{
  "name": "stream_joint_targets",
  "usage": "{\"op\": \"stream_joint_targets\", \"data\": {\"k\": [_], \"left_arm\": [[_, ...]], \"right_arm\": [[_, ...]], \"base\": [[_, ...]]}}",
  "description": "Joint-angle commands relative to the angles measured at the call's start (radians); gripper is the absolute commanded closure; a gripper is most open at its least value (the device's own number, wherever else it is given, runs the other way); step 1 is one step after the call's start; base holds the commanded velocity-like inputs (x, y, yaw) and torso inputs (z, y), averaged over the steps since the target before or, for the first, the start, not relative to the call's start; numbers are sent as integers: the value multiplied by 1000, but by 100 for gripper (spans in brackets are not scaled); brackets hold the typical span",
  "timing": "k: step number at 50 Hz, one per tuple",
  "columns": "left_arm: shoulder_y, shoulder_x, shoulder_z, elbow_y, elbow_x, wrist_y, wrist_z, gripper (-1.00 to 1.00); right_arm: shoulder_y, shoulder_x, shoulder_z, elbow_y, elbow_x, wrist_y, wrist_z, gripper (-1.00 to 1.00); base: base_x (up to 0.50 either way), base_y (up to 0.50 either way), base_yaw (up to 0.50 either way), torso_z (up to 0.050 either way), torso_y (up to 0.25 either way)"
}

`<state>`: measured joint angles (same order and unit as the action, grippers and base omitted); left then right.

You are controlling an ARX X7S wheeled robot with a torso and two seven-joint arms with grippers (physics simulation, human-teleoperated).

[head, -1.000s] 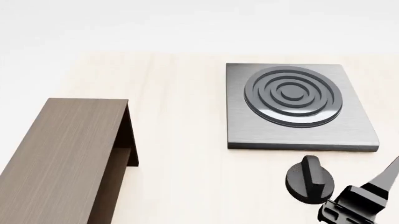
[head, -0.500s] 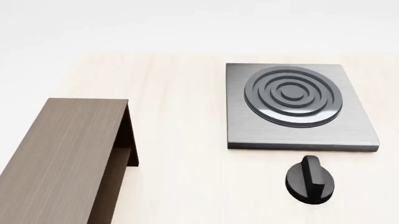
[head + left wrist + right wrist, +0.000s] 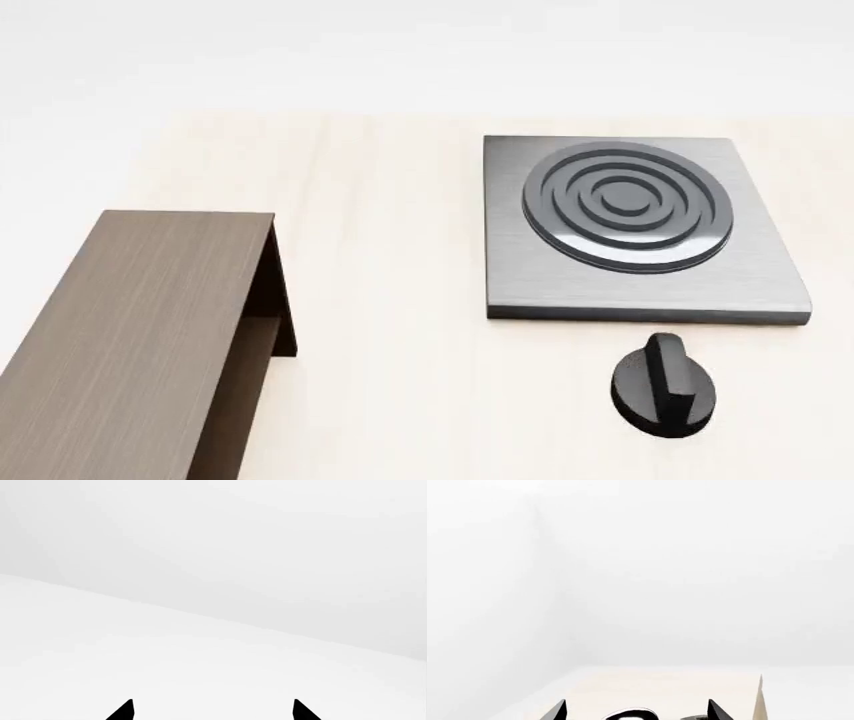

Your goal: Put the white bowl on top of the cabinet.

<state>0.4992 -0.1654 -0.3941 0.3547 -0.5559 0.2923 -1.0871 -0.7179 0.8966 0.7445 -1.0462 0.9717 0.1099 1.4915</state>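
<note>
From my head camera, the cabinet (image 3: 134,330) top is flat and bare, so I could set something down there. The pale table (image 3: 387,300) has a wide open lane between the cabinet and the grey stove plate (image 3: 641,225). The black knob (image 3: 663,386) sticks up just in front of the stove plate, so that side is tighter. The strip behind the stove plate is open too.

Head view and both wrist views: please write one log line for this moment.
cabinet: top bare | bowl: not visible | stove plate: unoccupied | left gripper: open | right gripper: open
</note>
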Motion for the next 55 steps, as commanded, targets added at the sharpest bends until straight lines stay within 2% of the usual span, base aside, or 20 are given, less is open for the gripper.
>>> {"op": "stream_joint_targets", "data": {"k": [1, 18, 39, 55], "left_arm": [[3, -1, 1, 0, -1, 5, -1, -100], [2, -4, 7, -4, -3, 5, -3, -100], [-3, -10, 11, -10, -5, 3, -9, -100], [-1, -12, 13, -11, -6, 6, -11, -100]], "right_arm": [[-65, -88, 134, 0, 54, -11, -20, -100], [-28, -146, 157, 23, 119, 11, -45, -100], [100, -2, 96, 194, 365, 70, -34, -100], [143, 107, 131, 222, 483, 113, 35, -100]], "base": [[0, 0, 0, 0, 0], [0, 0, 0, 0, 0], [0, 0, 0, 0, 0], [0, 0, 0, 0, 0]]}}
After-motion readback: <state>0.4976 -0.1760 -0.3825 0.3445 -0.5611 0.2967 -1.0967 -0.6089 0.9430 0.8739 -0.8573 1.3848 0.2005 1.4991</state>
